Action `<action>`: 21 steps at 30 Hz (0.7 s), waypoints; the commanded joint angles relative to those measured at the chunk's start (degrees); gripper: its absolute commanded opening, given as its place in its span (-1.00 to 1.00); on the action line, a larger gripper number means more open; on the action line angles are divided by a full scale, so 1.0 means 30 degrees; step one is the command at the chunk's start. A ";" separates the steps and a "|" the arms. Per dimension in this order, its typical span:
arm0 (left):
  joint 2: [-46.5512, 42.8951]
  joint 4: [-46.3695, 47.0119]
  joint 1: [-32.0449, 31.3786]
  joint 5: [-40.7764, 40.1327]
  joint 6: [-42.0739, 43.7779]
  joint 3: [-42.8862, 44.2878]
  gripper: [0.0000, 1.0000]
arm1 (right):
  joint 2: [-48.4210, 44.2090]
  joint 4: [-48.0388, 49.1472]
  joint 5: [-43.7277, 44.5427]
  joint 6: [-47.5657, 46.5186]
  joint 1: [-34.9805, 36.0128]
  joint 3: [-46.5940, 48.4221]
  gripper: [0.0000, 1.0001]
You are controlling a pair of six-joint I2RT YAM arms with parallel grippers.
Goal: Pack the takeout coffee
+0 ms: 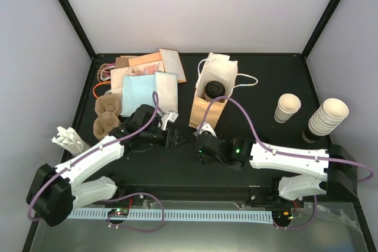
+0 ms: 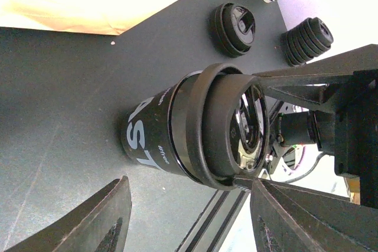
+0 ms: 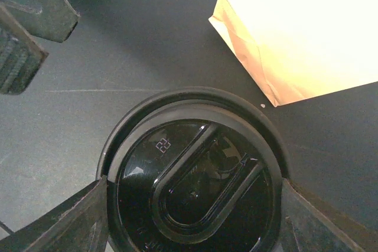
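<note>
The takeout coffee [image 2: 155, 137] stands upright on the black table between the two grippers; the part of its side that shows is dark with large white letters. Its round black lid [image 3: 195, 190] fills the right wrist view. My right gripper [image 3: 192, 196] comes down from above and is shut on the lid, one finger against each side of the rim. In the top view the right gripper [image 1: 204, 144] hides the cup. My left gripper [image 2: 189, 205] is open just left of the cup, which stands beyond its fingertips. From above, the left gripper [image 1: 176, 138] lies close beside the right one.
An open paper bag [image 1: 208, 100] stands just behind the grippers with another black-lidded cup [image 1: 214, 89] inside. A white cup [image 1: 287, 108] and a cup stack [image 1: 326, 116] stand at right. A loose lid [image 2: 235, 26] and stacked lids [image 2: 307, 39] lie nearby. Cup carriers [image 1: 108, 114] and papers are at left.
</note>
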 commanded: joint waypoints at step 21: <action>0.1652 0.1228 -0.0648 0.1429 -0.0344 -0.0164 0.06 | 0.0904 -0.0123 -0.0538 -0.0220 -0.0342 -0.0226 0.46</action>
